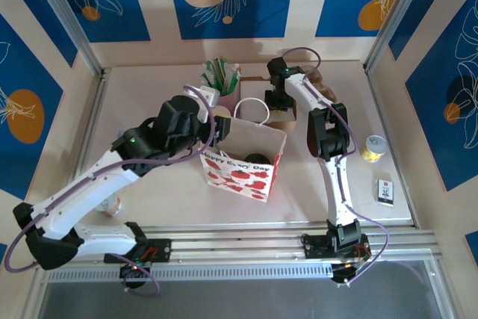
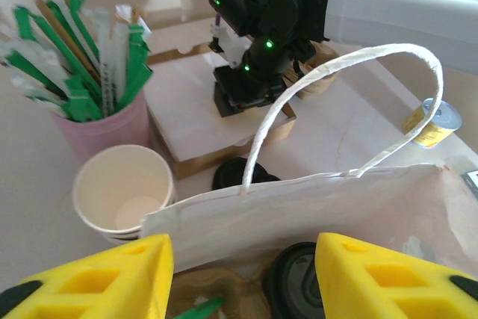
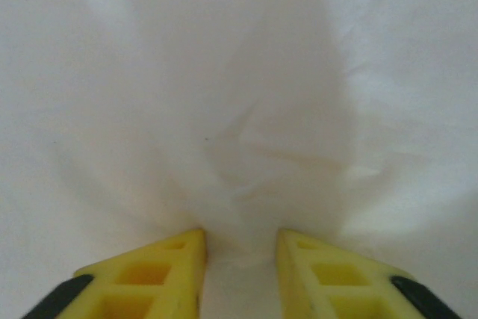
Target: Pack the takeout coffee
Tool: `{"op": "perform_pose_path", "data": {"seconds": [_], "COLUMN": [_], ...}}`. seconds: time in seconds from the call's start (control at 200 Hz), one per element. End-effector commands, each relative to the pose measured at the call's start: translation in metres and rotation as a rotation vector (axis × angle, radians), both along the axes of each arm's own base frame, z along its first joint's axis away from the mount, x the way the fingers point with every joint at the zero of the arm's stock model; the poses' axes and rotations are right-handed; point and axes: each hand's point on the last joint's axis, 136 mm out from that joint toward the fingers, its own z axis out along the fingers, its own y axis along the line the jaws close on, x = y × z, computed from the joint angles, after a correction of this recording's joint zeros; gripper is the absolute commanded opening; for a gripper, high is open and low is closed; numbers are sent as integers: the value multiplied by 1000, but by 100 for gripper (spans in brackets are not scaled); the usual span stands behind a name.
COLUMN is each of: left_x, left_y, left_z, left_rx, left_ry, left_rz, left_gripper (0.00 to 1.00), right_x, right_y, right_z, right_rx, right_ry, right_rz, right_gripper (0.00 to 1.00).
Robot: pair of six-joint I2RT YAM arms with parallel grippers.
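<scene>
Left jaws stood open in the left wrist view, their yellow fingers [image 2: 97, 278] wide apart at the bottom edge with nothing held between them, over the near rim of the bag [image 2: 299, 207]. Inside the bag, below those jaws, the coffee cup [image 2: 299, 282] with its black lid sat in a brown carrier [image 2: 216, 289], and a green stick [image 2: 196, 310] lay beside it. From above, the bag [image 1: 243, 173] stood upright near the middle of the bench [image 1: 179, 199], white with a red pattern, mouth open, only the back handle up, and the left arm's head hung over its left rim. An empty paper cup [image 2: 123, 196] stood just beyond the bag's left corner, with a pink holder [image 2: 97, 128] of green and white sticks behind it. A black round item [image 2: 239, 173] lay on the bench behind the bag; its identity could not be told. Right jaws were down on the napkin stack [image 1: 254, 95] at the far side of the bench, well apart from the bag. In the right wrist view their fingers [image 3: 149, 274] were still apart and closing on a napkin [image 3: 239, 132], the white sheet not yet gripped between them. A yellow can [image 1: 373, 147] stood right of the right arm, with a small card [image 1: 385, 190] nearer the bench's front edge.
</scene>
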Motion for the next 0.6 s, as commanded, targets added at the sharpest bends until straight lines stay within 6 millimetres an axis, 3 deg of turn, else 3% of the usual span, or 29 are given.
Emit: {"op": "perform_pose_path", "data": {"seconds": [0.0, 0.21, 0.295, 0.59], "left_x": [-9, -20, -25, -38], "left_y": [27, 68, 83, 117], "left_z": [18, 16, 12, -6], "left_rx": [59, 158, 182, 250], "left_ry": [-67, -99, -103, -87], "left_rz": [35, 105, 133, 193], "left_gripper": [56, 58, 59, 60], "right_x": [2, 4, 5, 7], "right_y": [-4, -3, -2, 0], "right_z": [-3, 2, 4, 39], "right_rx": [-7, 10, 26, 55], "right_ry": [12, 2, 2, -53], "right_rz": [-8, -6, -8, -14], "right_gripper": [24, 13, 2, 1]}}
